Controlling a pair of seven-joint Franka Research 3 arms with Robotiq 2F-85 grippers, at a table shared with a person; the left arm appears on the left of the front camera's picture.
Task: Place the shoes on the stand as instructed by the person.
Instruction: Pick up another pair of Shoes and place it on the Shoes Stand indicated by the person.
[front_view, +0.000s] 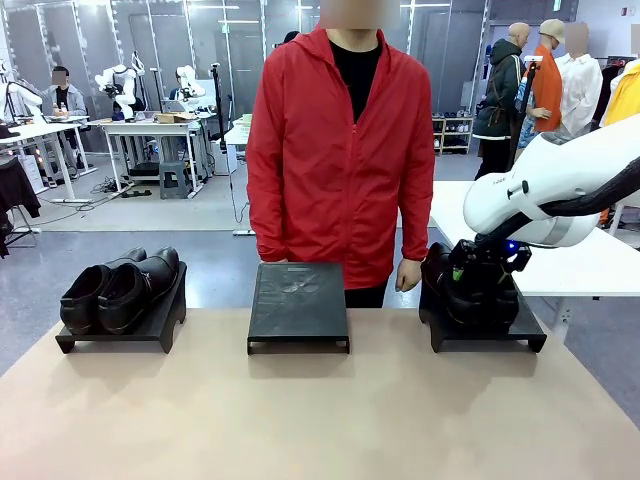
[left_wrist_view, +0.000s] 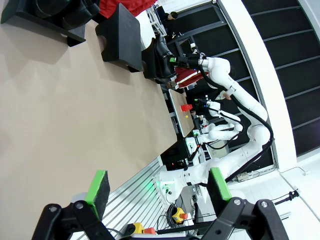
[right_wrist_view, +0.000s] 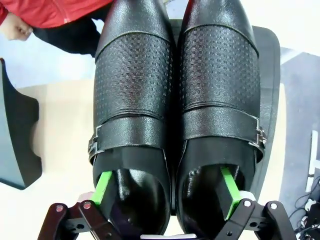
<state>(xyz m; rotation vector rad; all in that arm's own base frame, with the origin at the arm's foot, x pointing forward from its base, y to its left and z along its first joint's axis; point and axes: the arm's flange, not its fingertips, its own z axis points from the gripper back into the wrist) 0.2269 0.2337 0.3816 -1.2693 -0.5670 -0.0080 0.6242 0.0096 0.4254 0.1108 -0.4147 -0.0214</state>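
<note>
One pair of glossy black shoes (front_view: 120, 288) sits on the left stand (front_view: 150, 335). The middle stand (front_view: 298, 300) is bare. A second pair of shoes (right_wrist_view: 175, 85) rests on the right stand (front_view: 487, 335). My right gripper (right_wrist_view: 166, 186) is lowered onto this pair and open, with one green pad (right_wrist_view: 103, 187) inside each shoe's opening and the shoes' adjoining sides between them. In the front view the right gripper (front_view: 478, 285) hides only the upper part of that pair. My left gripper (left_wrist_view: 159, 187) is open and holds nothing, well back from the stands. The person (front_view: 340, 150) in the red jacket stands behind the middle stand.
The tan table (front_view: 300, 420) has open surface in front of the three stands. The person's hand (front_view: 408, 275) hangs between the middle and right stands. A white table (front_view: 590, 265) lies behind the right arm. Other people and workbenches stand farther off.
</note>
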